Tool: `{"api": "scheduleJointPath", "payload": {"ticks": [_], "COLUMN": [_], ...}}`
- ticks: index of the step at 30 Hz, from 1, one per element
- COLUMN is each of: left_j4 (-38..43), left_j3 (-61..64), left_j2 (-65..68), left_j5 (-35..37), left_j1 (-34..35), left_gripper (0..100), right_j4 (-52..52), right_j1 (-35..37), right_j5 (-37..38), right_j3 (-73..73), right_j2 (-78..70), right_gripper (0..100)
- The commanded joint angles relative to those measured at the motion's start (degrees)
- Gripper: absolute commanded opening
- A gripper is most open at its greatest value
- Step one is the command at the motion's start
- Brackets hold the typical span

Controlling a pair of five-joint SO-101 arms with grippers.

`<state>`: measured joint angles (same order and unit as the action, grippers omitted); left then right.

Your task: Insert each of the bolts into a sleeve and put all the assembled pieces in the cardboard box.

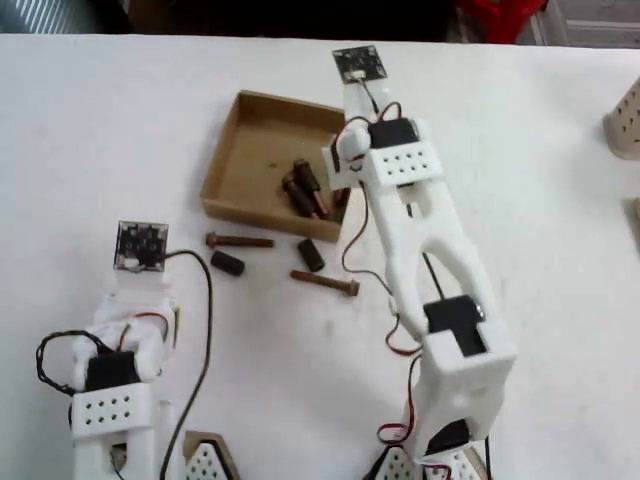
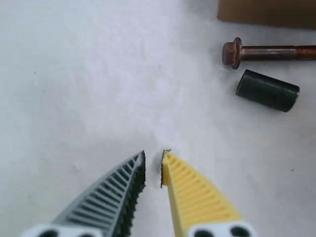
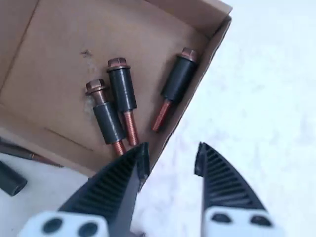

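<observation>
White tabletop [image 1: 100, 120] carries everything. Nearest the bases, at about seven o'clock in the high view, the left gripper [image 2: 153, 165] hangs over bare table. Its grey and yellow fingers [image 2: 192, 197] are drawn almost together, with a thin slit between them and nothing held.

Out at three o'clock from that wrist lie a loose bolt [image 1: 238, 241], copper-coloured, and a black loose sleeve [image 1: 227, 264]. They lie side by side without touching, and the sleeve is the nearer of the two.

Close to the middle of the table sits another pair. A second bolt [image 1: 325, 282] lies crosswise, and a second sleeve [image 1: 311, 254] rests tilted just beyond it, toward twelve o'clock. This bolt has no sleeve on it either.

Farther on, at about eleven o'clock from the centre, stands the cardboard box [image 1: 258, 135], open-topped and shallow. Three assembled pieces [image 3: 123, 96], each a bolt pushed through a black sleeve, lie on its floor in the four o'clock corner. Two lie close alongside each other and the third is against the side wall.

The right arm stretches from six o'clock up to that same corner. The right gripper [image 3: 171, 158] hovers over the box's wall with its black fingers [image 3: 222, 182] spread wide and empty, one tip above the cardboard edge and the other above the table outside.
</observation>
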<state>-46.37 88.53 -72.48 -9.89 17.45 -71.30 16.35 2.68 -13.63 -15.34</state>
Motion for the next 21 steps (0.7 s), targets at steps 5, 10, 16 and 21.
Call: {"api": "scheduleJointPath", "payload": {"ticks": [5, 10, 16, 21], "left_j4": [0.2, 0.2, 0.1, 0.1], "left_j3": [-0.3, -0.3, -0.3, -0.3], "left_j2": [-0.9, -0.9, -0.9, -0.9], "left_j5": [-0.4, -0.4, -0.4, -0.4], "left_j1": [-0.7, -0.7, -0.7, -0.7], "left_gripper": [9, 9, 9, 9], "right_j4": [-15.6, -28.9, -29.1, -19.7], "right_j1": [0.6, 3.8, 6.4, 7.3], "right_j5": [0.6, 1.2, 8.4, 5.3], "right_j3": [-1.3, 1.3, 16.6, 28.7], "right_j2": [13.1, 17.3, 26.1, 32.4], "right_gripper": [2.0, 1.6, 1.6, 1.7]}}
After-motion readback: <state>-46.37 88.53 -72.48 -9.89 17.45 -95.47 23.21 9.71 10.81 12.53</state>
